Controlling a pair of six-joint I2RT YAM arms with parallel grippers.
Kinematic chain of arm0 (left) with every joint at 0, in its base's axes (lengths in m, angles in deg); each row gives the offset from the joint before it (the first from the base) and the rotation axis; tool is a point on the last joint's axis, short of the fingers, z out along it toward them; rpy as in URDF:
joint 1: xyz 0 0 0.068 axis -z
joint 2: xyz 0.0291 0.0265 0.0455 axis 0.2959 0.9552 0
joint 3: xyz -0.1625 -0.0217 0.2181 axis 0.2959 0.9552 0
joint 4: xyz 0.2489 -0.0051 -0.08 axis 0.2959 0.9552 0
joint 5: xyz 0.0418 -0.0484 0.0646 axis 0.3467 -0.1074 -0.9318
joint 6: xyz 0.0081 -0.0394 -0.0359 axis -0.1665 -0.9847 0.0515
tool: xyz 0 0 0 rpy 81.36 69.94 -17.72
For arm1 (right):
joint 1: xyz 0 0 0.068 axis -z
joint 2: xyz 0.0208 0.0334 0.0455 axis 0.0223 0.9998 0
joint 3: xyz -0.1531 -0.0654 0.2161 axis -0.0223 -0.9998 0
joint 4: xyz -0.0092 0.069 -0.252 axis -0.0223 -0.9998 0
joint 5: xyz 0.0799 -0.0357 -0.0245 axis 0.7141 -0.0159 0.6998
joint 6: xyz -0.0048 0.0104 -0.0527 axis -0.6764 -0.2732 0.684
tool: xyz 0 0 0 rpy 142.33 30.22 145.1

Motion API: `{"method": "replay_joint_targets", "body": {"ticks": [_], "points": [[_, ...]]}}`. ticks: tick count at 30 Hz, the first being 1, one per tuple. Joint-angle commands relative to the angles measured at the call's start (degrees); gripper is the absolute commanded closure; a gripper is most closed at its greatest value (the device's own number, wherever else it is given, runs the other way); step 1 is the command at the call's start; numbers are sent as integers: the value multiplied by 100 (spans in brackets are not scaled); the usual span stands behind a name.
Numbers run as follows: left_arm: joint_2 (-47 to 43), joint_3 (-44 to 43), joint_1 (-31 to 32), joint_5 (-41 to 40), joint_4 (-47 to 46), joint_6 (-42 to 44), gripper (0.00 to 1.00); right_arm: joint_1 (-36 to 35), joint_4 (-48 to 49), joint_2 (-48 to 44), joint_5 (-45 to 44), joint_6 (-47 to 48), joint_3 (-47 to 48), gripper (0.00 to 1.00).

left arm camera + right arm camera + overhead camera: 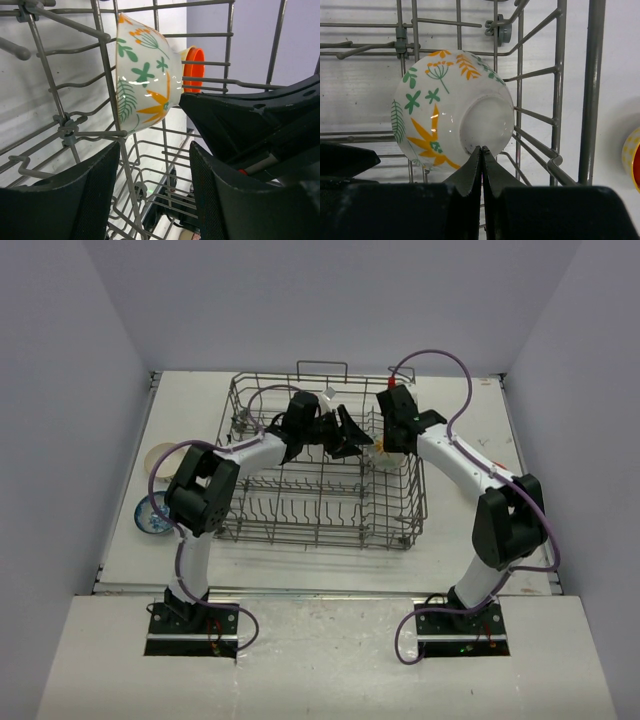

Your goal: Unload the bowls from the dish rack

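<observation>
The grey wire dish rack (300, 502) stands mid-table. One white bowl with green and orange leaf patterns (142, 75) leans on its side against the tines at the rack's right end (383, 453). My left gripper (154, 167) is open inside the rack, just short of this bowl, with only a rack wire between its fingers. My right gripper (481, 152) is shut with nothing in it, and its tips touch the bowl's (452, 112) white base. Outside the rack, a pale yellow bowl (160, 455) and a blue-patterned bowl (153, 513) sit on the table to the left.
A bowl with an orange inside (194, 70) lies just beyond the rack's right wall, also at the edge of the right wrist view (632, 157). Rack tines and side wires (555, 125) crowd both grippers. The two arms meet close together over the rack's right end.
</observation>
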Motion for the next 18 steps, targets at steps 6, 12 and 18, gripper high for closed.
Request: {"method": "replay_joint_targets", "body": {"ticks": [6, 12, 18], "points": [[50, -71, 71, 10, -45, 121, 40, -107, -865, 82, 558, -12, 931, 95], [121, -89, 132, -77, -221, 130, 39, -115, -1252, -234, 559, 23, 1616, 77], [332, -124, 264, -112, -441, 112, 38, 34, -1736, -506, 268, 58, 1995, 58]]}}
